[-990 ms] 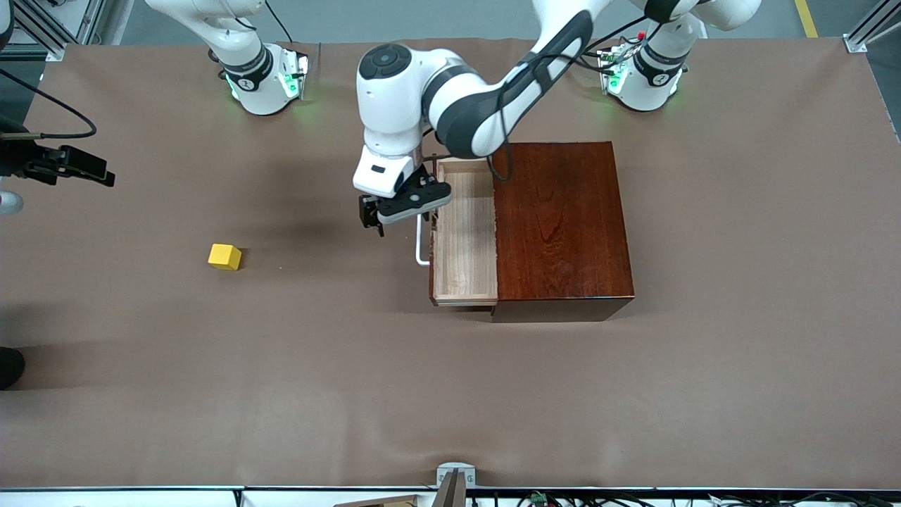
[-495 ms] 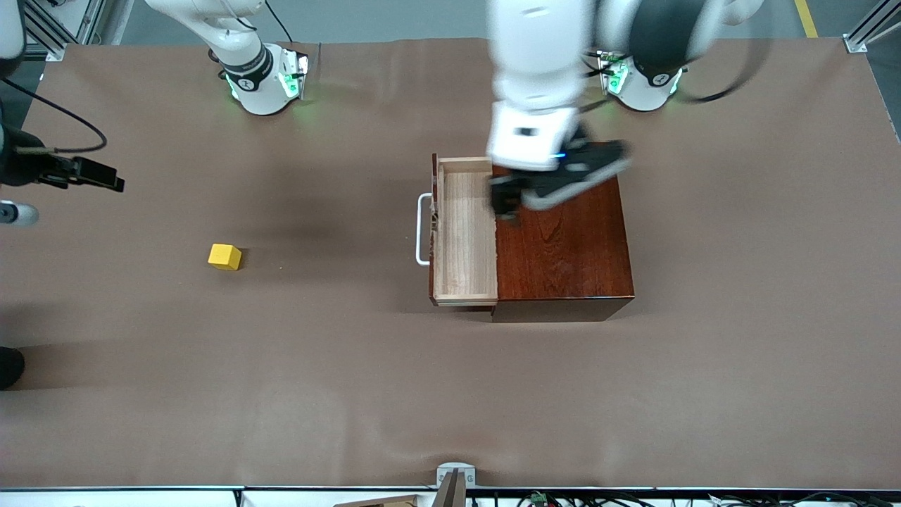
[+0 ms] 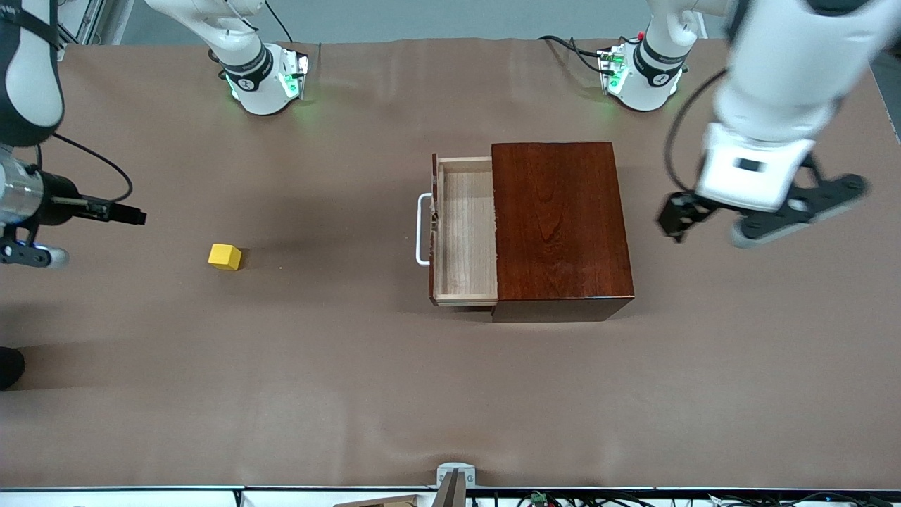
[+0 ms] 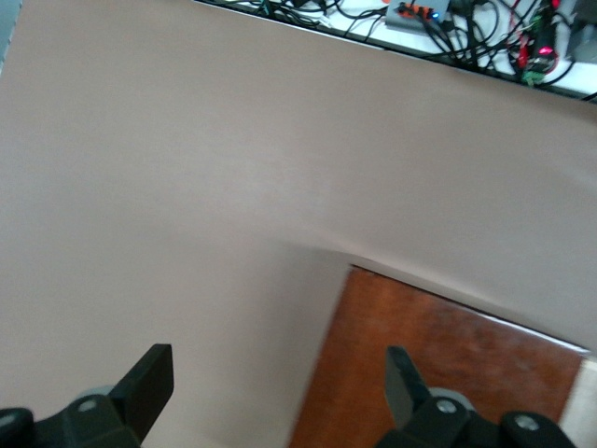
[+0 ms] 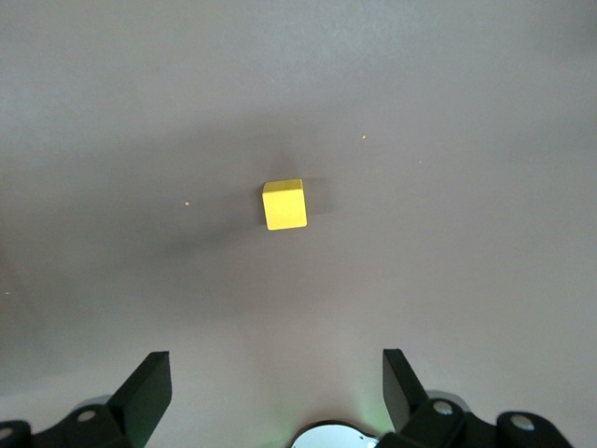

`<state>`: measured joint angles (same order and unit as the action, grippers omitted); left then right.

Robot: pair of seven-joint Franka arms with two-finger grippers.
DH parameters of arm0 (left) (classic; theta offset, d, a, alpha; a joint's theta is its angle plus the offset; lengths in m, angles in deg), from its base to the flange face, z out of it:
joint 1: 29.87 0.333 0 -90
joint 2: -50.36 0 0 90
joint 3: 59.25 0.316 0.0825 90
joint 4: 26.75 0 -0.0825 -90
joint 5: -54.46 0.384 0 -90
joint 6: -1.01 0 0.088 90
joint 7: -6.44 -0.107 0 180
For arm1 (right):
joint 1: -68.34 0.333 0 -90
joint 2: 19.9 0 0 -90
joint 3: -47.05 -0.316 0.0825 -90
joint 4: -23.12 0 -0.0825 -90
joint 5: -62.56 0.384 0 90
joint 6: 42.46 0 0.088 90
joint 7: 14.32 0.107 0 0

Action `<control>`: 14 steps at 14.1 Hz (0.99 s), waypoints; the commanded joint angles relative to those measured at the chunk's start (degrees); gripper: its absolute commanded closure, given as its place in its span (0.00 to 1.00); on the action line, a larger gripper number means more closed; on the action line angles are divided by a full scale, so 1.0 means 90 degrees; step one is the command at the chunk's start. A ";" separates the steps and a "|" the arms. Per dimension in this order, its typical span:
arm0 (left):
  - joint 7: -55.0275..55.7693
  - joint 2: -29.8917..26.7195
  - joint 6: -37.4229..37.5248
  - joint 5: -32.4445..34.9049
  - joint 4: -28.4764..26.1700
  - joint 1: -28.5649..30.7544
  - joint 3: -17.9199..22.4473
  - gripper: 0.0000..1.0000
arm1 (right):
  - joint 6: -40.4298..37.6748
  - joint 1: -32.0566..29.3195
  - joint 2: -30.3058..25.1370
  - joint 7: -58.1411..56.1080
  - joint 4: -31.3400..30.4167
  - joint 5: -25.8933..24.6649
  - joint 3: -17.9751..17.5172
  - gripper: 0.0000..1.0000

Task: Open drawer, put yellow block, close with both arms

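The drawer [image 3: 461, 232] stands pulled out of the dark mahogany box [image 3: 559, 225], its white handle [image 3: 422, 229] toward the right arm's end; the tray is empty. The yellow block [image 3: 224, 256] lies on the table toward the right arm's end, well apart from the drawer. My left gripper [image 3: 767, 211] is in the air over the table beside the box at the left arm's end, open and empty [image 4: 277, 392]; the box top [image 4: 438, 364] shows in its wrist view. My right gripper [image 3: 105, 210] hangs high near the block, open and empty [image 5: 277, 392], with the block [image 5: 284, 204] centred ahead.
The brown table cover [image 3: 352, 380] stretches all round the box. The two green-lit arm bases [image 3: 264, 77] [image 3: 640, 74] stand along the edge farthest from the front camera. Cables [image 4: 466, 28] run along the table's edge nearest that camera.
My left arm has swung from the drawer handle across the box top out to the left arm's end of the table. My right gripper has drifted toward the block. The drawer stays open.
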<state>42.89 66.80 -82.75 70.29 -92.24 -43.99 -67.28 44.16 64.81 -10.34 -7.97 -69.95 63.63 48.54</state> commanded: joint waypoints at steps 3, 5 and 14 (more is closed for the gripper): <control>-0.2132 -0.1219 -0.0019 -0.0636 -0.1384 0.1206 -0.0124 0.00 | 0.0530 -0.0252 0.0519 0.0115 -0.0068 -0.0042 -0.0088 0.00; -0.2496 -0.1639 -0.0029 -0.0781 -0.1862 0.1402 -0.0046 0.00 | 0.0998 -0.0262 0.0675 0.0105 -0.0234 -0.0041 -0.0088 0.00; -0.3608 -0.2862 -0.0566 -0.1876 -0.3467 0.1793 0.0170 0.00 | 0.2268 -0.0330 0.1204 0.0086 -0.1102 0.0066 -0.0107 0.00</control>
<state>13.48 42.33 -87.30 55.04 -121.95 -28.21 -65.30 62.19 62.28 0.70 -7.79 -77.25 63.78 48.29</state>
